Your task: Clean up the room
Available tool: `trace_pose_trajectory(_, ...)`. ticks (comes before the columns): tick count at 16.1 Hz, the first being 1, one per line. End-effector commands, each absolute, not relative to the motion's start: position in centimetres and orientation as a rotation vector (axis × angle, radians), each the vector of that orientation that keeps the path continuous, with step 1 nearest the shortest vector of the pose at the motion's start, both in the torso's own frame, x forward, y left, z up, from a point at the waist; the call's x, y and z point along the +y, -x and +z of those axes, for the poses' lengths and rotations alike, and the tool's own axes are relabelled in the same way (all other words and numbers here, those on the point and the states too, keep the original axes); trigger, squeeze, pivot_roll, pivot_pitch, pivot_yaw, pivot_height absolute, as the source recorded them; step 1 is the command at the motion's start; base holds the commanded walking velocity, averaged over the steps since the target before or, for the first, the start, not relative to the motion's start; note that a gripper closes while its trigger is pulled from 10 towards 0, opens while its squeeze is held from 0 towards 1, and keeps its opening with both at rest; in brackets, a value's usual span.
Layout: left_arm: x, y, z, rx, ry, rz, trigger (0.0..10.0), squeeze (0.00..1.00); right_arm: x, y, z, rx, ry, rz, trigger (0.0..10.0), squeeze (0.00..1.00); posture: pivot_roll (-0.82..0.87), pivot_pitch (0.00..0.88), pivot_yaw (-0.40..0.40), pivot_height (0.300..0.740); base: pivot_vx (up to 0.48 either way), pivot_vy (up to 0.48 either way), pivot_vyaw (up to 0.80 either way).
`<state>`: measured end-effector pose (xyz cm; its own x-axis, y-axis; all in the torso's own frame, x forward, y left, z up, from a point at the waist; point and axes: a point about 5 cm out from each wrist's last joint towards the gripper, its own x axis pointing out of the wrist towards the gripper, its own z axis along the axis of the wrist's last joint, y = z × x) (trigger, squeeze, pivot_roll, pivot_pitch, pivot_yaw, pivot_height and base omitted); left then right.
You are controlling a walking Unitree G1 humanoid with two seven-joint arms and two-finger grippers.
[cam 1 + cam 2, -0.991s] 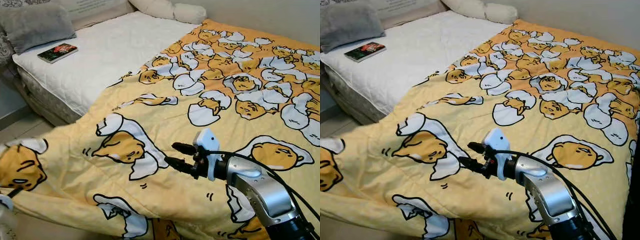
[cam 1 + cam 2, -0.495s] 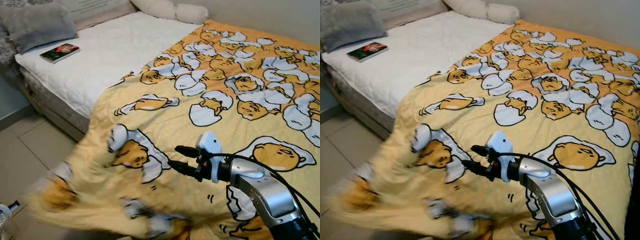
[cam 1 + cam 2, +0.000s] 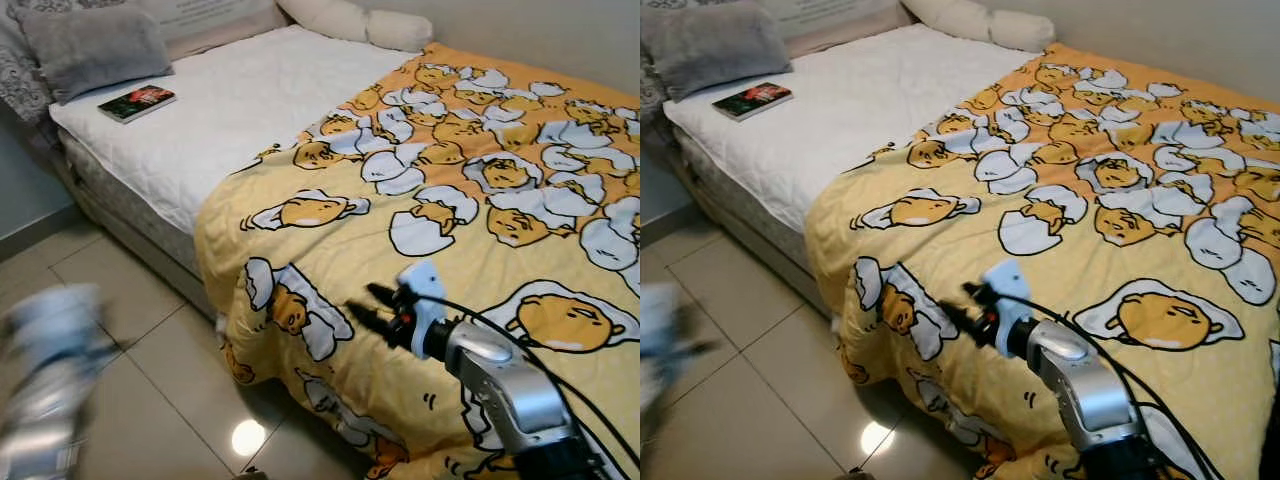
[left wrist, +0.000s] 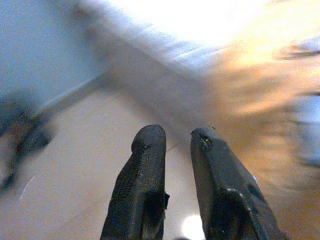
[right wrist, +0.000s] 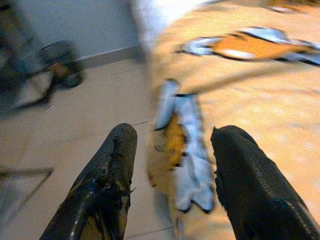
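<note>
A yellow blanket printed with egg characters covers the right part of the bed. Its near corner hangs over the bed's side toward the tiled floor. My right gripper hovers just above the blanket near that hanging corner, open with nothing between its fingers; in the right wrist view the right gripper points at the draped edge. My left arm is a blur low on the left, over the floor. In the left wrist view the left gripper has a narrow gap between its fingers and holds nothing.
The bare white mattress carries a book and a grey pillow; white pillows lie at the head. Dark objects sit on the floor by the wall. Open tiled floor lies left of the bed.
The blanket corner that was stretched out toward the lower left has dropped and now hangs over the bed's side. My left arm has swung further into view, blurred. The right gripper has barely moved.
</note>
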<state>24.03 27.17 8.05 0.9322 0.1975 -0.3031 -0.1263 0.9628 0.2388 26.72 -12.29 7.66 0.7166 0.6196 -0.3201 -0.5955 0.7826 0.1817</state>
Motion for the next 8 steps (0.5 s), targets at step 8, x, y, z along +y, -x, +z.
trace_pose_trajectory(8,18.4,-25.8,9.3,0.236,-0.198,-0.27,10.0,0.0,-14.8,-26.3,6.3,0.379,-0.141,0.282,10.0,0.0,-0.07,0.0,0.027,0.74,0.0,0.0,-0.6)
